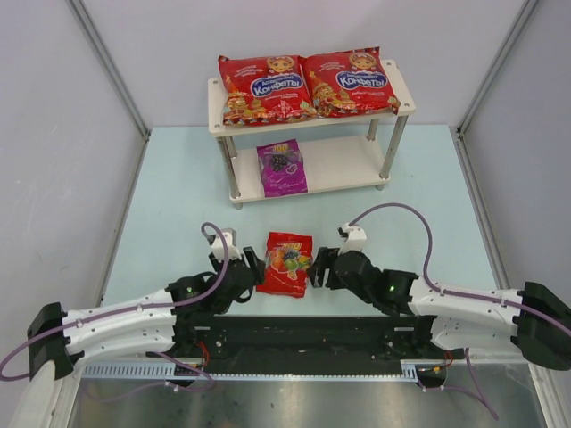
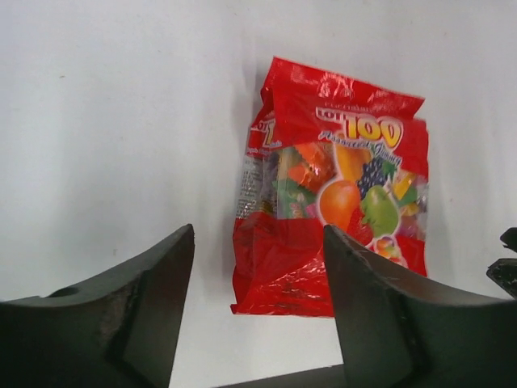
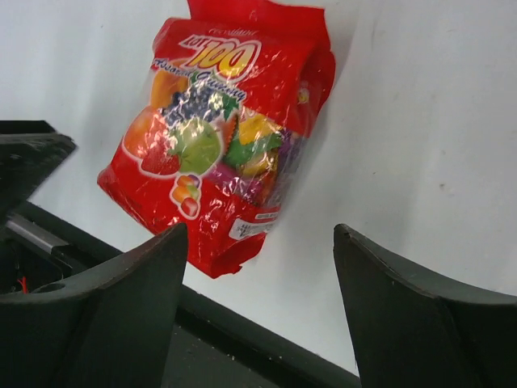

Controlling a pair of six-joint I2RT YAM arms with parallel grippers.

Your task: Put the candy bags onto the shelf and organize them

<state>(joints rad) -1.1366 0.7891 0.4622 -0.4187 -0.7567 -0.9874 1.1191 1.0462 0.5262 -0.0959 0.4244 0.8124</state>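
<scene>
The small red gummy bag (image 1: 286,262) lies flat on the table between my two grippers; it also shows in the left wrist view (image 2: 335,190) and the right wrist view (image 3: 218,129). My left gripper (image 1: 252,265) is open and empty just left of it, its near edge lying beyond the fingertips (image 2: 258,267). My right gripper (image 1: 318,267) is open and empty just right of the bag (image 3: 258,259). Two large red bags (image 1: 265,89) (image 1: 350,82) lie side by side on the shelf's (image 1: 400,98) top board. The small purple bag (image 1: 282,168) lies on the lower board.
The black rail (image 1: 303,334) of the arm bases runs along the near table edge, close in front of the red bag. Grey walls (image 1: 71,134) enclose the table on the left, back and right. Purple cables (image 1: 419,232) loop above both arms.
</scene>
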